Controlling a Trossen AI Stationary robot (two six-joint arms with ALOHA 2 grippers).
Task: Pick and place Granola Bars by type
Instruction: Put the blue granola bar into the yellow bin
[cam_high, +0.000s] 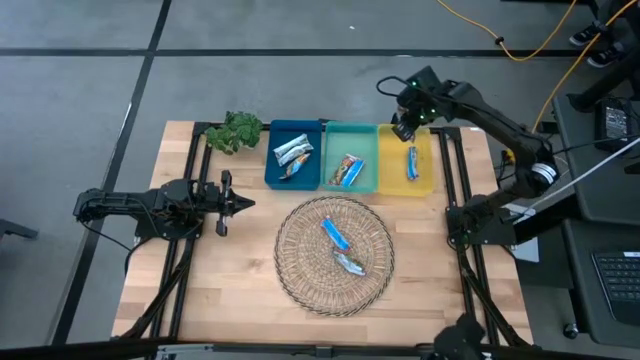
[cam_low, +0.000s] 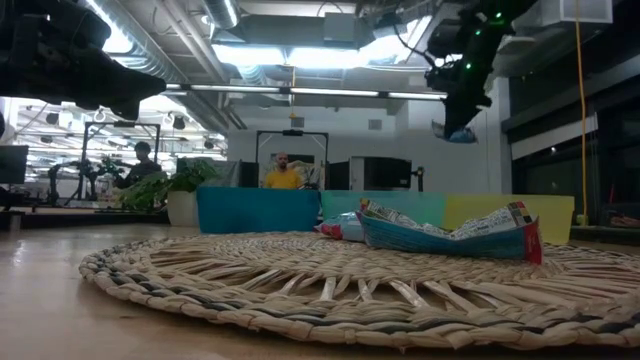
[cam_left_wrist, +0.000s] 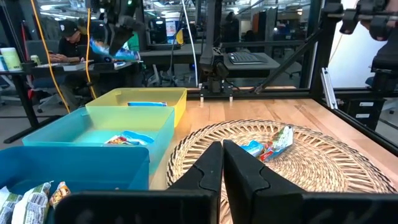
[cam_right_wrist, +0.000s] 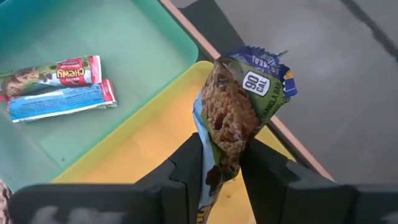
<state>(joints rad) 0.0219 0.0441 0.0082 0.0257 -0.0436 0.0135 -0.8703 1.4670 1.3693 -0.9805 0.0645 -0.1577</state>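
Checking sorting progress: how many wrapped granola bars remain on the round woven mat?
2: a blue-wrapped bar near the woven mat's centre, and a silvery-blue bar beside it, nearer the front edge.

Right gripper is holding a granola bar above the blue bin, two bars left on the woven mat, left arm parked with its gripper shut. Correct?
Not quite. The right gripper holds its granola bar above the yellow bin, not the blue one; the high and right wrist views show this. The rest stands: two bars lie on the woven mat, and the left gripper waits shut.
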